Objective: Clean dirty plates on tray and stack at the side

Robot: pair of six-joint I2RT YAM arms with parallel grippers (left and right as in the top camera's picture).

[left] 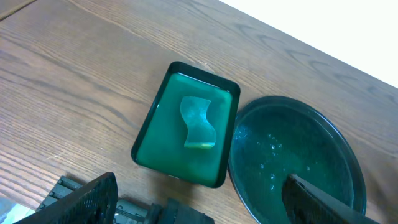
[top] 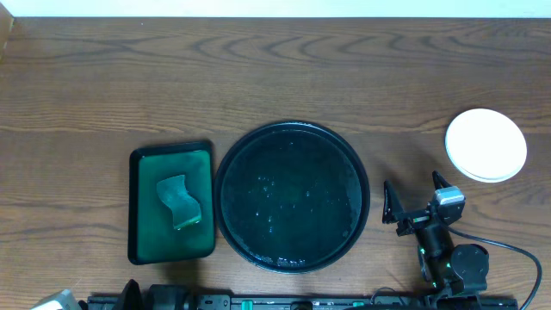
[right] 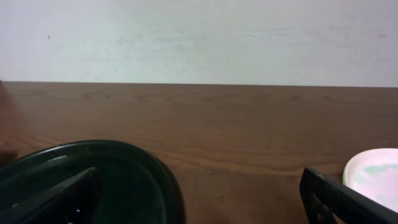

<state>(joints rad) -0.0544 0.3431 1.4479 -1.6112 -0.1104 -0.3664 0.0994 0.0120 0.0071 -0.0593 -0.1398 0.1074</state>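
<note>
Right gripper (top: 412,182) is hanging released, lower right; plates (top: 485,145) stacked, tray (top: 293,198) bare, so worth retracting wide of that stack.

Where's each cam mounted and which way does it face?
Overhead: above the table, straight down on the tray, green tray, sponge and plates; right fingers lower right.
Left wrist: raised, tilted down at both trays; left fingers along the bottom.
Right wrist: low, level across the table toward the wall; its fingers in the bottom corners.
Shared: all three see the tray.
</note>
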